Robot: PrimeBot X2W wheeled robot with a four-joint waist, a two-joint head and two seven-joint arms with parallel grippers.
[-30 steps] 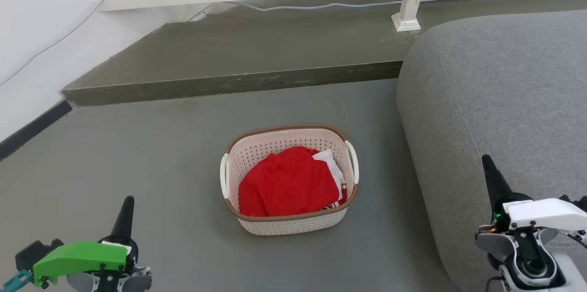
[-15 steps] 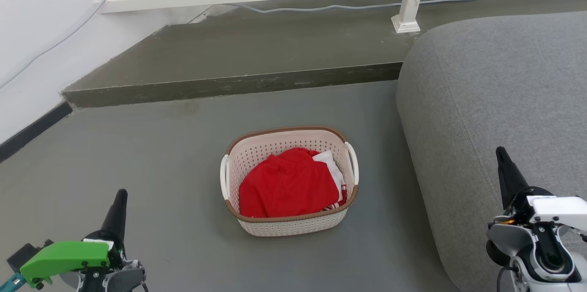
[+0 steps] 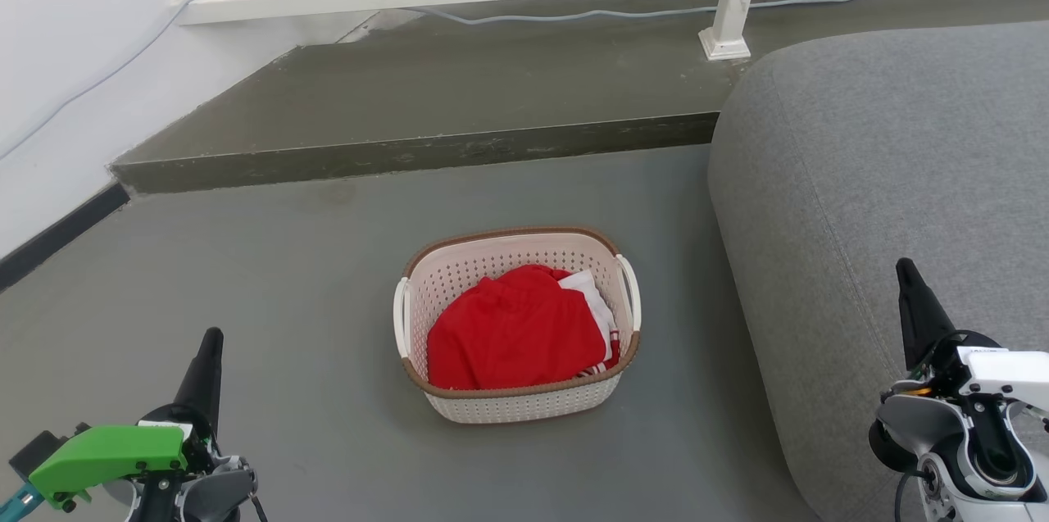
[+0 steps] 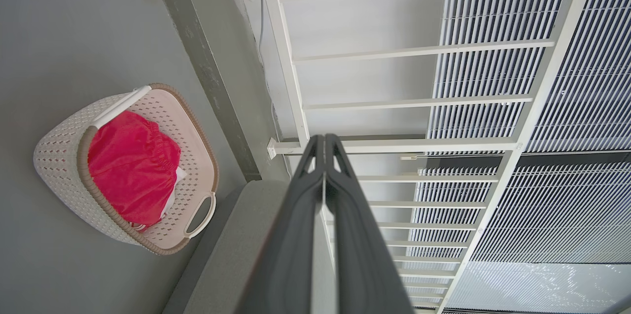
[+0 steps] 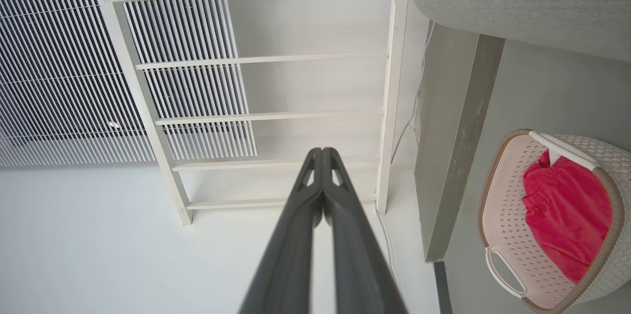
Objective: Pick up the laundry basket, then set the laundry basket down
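Your left gripper [image 3: 212, 338] and right gripper [image 3: 904, 268] are both pinched closed on nothing, well apart from the laundry basket [image 3: 518, 406], which sits on the floor [image 3: 246, 260] between them, so unless you open them first, the closed tips could shove it toward the sofa [image 3: 885, 161].

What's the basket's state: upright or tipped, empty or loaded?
Upright and loaded. The basket stands flat on the floor with its rim level and opening facing up, and red cloth lies inside.
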